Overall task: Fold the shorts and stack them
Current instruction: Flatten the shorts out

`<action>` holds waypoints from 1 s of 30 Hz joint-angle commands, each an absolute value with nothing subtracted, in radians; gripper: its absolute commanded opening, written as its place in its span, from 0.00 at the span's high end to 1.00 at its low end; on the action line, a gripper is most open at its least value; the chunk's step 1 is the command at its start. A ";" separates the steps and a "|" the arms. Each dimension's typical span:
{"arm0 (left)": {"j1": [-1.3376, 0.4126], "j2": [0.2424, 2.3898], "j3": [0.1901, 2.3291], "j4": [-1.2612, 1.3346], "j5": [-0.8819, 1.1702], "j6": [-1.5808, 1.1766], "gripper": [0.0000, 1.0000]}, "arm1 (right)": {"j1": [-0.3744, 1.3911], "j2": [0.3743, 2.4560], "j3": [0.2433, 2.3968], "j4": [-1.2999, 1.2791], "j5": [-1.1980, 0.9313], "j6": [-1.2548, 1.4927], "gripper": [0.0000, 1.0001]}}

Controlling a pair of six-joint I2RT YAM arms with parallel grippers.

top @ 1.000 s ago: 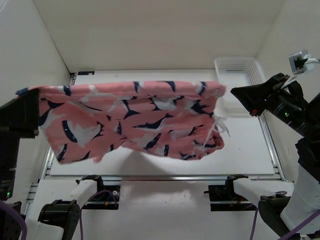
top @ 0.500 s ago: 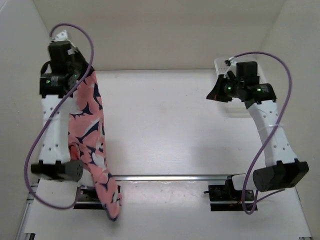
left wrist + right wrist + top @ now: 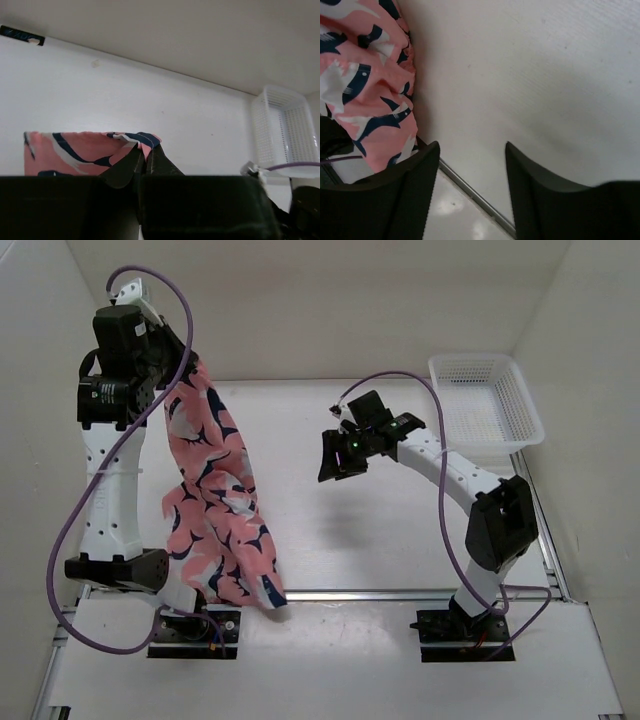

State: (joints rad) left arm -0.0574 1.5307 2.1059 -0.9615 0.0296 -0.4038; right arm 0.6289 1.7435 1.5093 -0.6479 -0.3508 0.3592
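Observation:
The coral-pink shorts [image 3: 212,500] with navy-and-white shapes hang in a long drape from my raised left gripper [image 3: 190,375], their lower end reaching the table's near edge beside the left arm. In the left wrist view the jaws are pinched on a corner of the shorts [image 3: 85,152], and the left gripper [image 3: 145,156] is shut. My right gripper [image 3: 335,462] hovers open over the middle of the table, well apart from the cloth. In the right wrist view the right gripper [image 3: 472,150] has nothing between its fingers, and the shorts [image 3: 367,90] show at upper left.
A white mesh basket [image 3: 485,405] stands at the back right, also visible as the basket [image 3: 282,130] in the left wrist view. A metal rail [image 3: 400,593] runs along the table's near edge. White walls enclose the left, back and right sides.
The right gripper has let go of the shorts and opened, then swung from near the basket toward the table's middle. The shorts, earlier stretched between both arms, now hang from the left gripper alone.

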 commanded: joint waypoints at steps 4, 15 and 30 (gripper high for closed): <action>-0.112 1.554 2.322 -1.008 0.164 -0.399 0.90 | 0.705 1.842 1.608 -0.561 -0.404 0.342 0.23; -0.287 1.678 2.627 -1.025 0.275 -0.452 0.90 | 0.658 1.787 1.575 -0.500 -0.514 0.358 0.14; -0.292 1.578 2.586 -1.044 0.245 -0.454 0.90 | 0.816 1.999 1.861 -0.396 -0.504 0.376 0.92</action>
